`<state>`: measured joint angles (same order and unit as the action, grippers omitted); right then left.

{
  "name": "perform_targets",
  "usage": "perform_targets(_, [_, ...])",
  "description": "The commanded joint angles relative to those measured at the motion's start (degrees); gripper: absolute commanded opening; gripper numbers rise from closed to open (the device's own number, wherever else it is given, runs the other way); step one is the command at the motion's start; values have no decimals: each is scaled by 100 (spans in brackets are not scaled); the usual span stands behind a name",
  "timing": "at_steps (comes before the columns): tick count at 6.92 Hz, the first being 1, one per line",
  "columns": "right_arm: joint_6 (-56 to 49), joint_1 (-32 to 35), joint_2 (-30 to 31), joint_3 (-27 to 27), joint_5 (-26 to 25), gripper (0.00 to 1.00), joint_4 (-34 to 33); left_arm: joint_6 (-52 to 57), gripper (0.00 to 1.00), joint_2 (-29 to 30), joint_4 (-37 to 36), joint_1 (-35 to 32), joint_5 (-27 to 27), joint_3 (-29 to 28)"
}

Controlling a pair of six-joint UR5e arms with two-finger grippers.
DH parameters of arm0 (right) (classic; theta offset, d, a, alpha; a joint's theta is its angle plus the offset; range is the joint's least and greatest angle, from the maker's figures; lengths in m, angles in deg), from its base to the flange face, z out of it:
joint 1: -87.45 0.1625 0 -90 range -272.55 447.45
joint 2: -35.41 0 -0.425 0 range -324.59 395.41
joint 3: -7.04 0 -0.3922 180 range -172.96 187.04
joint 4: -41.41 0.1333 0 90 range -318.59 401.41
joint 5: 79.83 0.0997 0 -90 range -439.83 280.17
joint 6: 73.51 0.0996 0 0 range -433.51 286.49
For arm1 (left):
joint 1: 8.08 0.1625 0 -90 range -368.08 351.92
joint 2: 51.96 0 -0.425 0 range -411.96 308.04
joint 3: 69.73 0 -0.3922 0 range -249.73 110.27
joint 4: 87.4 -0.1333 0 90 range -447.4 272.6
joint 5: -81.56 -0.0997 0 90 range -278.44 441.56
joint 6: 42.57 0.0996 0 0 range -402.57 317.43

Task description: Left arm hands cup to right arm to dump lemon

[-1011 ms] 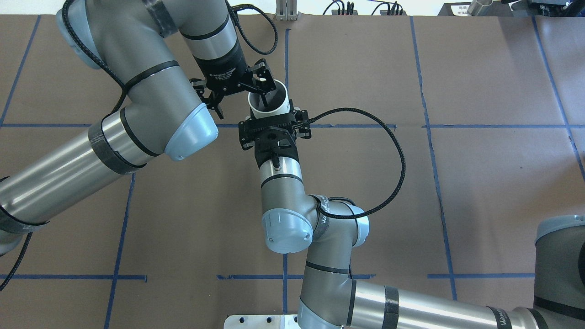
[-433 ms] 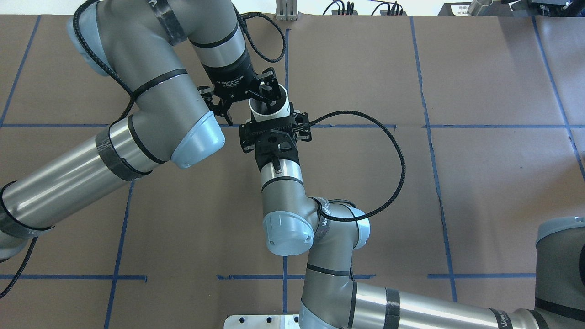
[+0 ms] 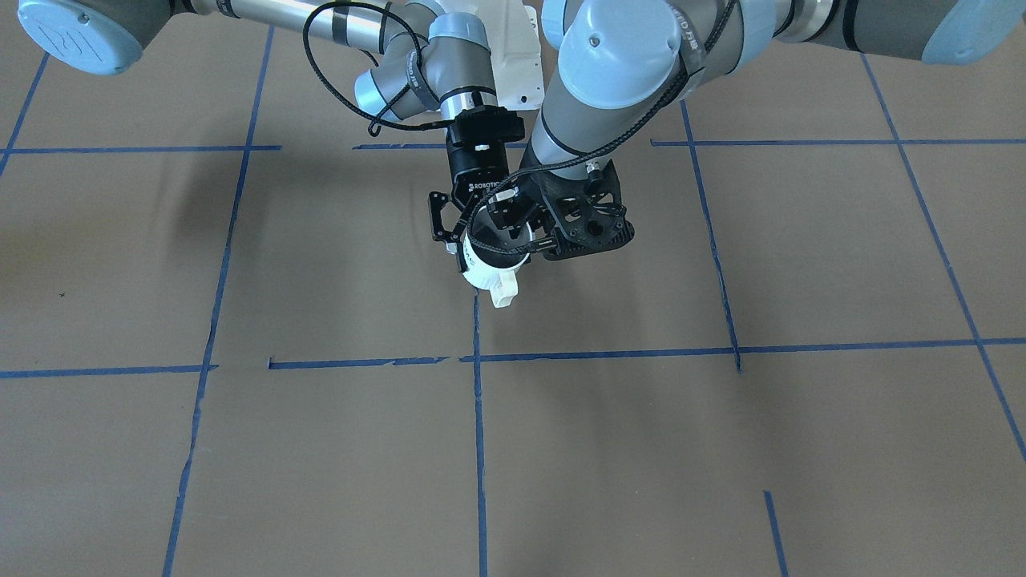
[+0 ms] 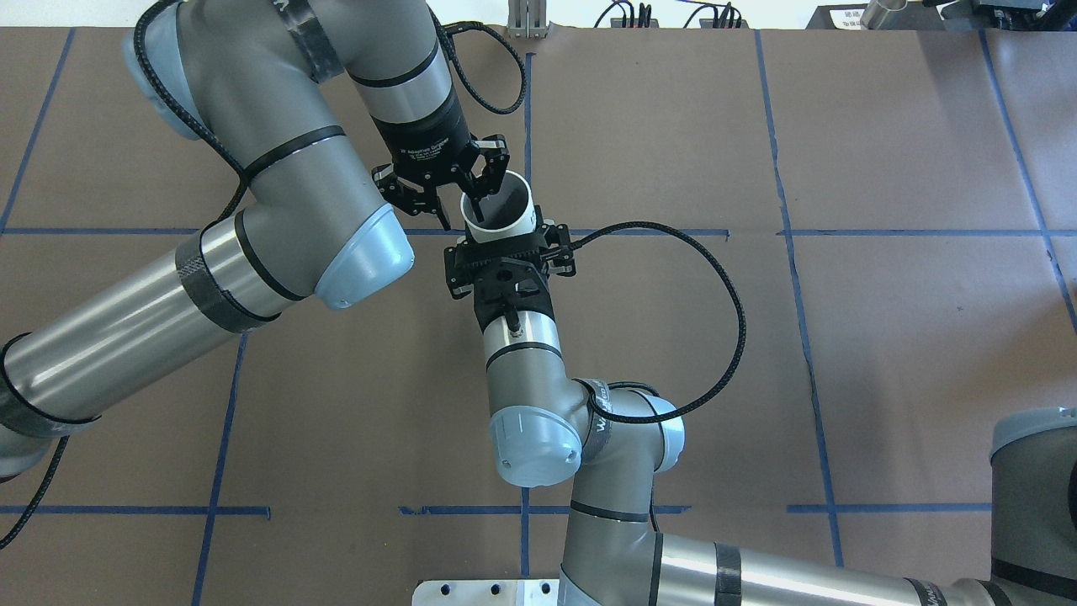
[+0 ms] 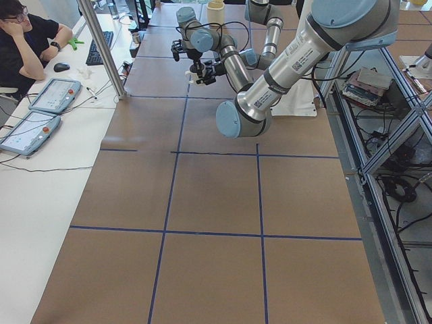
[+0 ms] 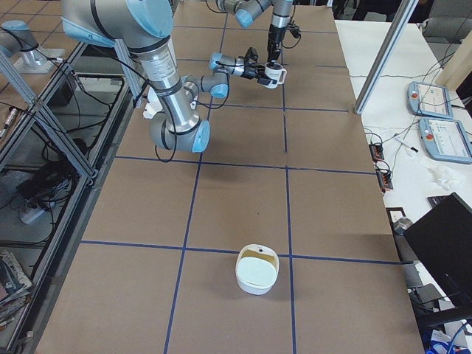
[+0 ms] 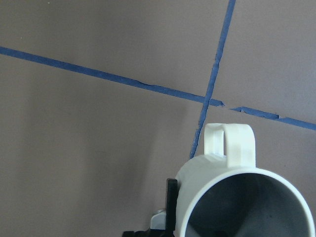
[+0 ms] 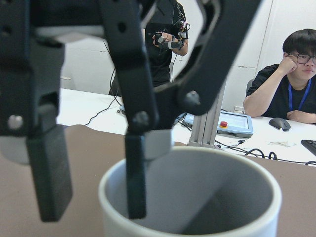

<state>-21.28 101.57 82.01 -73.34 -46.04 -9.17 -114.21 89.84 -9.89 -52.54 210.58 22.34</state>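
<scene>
Presently, reading the overhead view from left to right: the thick silver-grey left arm (image 4: 278, 202) with light-blue caps extends over the brown paper-covered counter (image 4: 883, 353) gridded in blue tape. Its black left tool (image 4: 454, 206) sits at the left side of the rim of the small white ribbed mug, the cup (image 4: 509, 202). The cup is aloft, clear of the counter, with its mouth up and its long axis close to upright. Its squarish loop handle (image 7: 229, 143) points away from the robot. The right wrist view shows the left tool straddling the cup wall: one finger (image 8: 136, 182) hangs inside the mouth. The other finger (image 8: 49, 173) hangs outside, with counter showing between it and the wall. Finding: the left tool is closing, parted somewhat wider than the wall and gripping nothing. On the robot side of the cup, the slimmer silver-grey right arm (image 4: 522, 353) sets its black "ROBOTIQ"-lettered right tool (image 4: 505, 237) level against the cup body. Its fingertips are hidden under the wrist bracket, but as the cup hangs with no other support, the right tool is judged clenched on the cup. The small pale lemon is not seen, as the floor of the greyish interior is hidden. Critical relation: the cup surrounds the left tool's inner finger from below. Withdrawal should therefore run up along the cup's axis before any tipping.
</scene>
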Motion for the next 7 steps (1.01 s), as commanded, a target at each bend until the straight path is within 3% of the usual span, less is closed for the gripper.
perform_targets(1, [24,-33,7,-13,-12,0,13,1,23,-4,35,-1,0,-5])
perform_targets(5, [-11,-33,-28,-49,-12,0,22,1,23,-13,44,-1,-8,-5])
perform_targets(6, [-20,-33,-28,-49,-12,1,22,-8,6,-4,44,-1,0,-5])
perform_targets(7, [-37,-33,6,-66,-3,17,31,-8,0,-12,35,-1,-8,-5])
